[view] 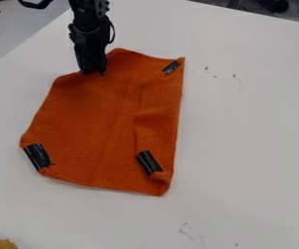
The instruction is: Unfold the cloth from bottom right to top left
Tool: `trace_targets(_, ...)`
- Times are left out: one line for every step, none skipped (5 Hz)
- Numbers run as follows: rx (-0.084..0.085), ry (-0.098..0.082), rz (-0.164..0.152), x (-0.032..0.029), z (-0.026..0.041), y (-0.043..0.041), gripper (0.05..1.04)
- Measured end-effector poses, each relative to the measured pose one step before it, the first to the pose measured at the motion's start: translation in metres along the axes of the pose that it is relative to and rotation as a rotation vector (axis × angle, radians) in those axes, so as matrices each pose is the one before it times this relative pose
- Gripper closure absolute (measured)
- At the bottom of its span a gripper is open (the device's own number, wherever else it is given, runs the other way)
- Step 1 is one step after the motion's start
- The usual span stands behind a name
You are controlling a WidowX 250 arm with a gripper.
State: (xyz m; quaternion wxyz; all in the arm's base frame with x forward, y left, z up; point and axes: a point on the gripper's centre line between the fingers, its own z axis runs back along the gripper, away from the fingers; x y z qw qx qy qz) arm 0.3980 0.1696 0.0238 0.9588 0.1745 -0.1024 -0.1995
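Note:
The black gripper (94, 71) hangs down at the top edge of the orange cloth (106, 126), left of the middle, with its tip against the fabric. Whether it holds the cloth cannot be made out. Spread over the table, the cloth has creases running down its middle and right side. Black pieces lie on it at the lower left corner, near the lower right corner and at the upper right corner. The bottom right corner looks slightly rumpled. The upper left part of the cloth's edge is partly hidden behind the gripper.
The white table (243, 131) surrounds the cloth and bears some small dark marks. A yellowish object (5, 244) is at the bottom left corner. The table's edge runs across the upper left, with grey floor beyond; dark items stand past the far edge at the top right.

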Motion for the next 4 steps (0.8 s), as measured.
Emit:
trace_targets(0.0027, 0.0153, -0.0085, -0.00203, 0.00013, 0.00004, 0.598)
trace_targets(0.0395, -0.0053, 0.0029, 0.00774, 0.02326, 0.00428, 0.295)
trace_targets(0.0075, 0.0258, 0.0517, 0.00873, 0.02772, -0.00082, 0.084)
trace_targets(-0.0400, 0.0425, 0.1367, 0.00126, 0.02847, -0.00995, 0.079)
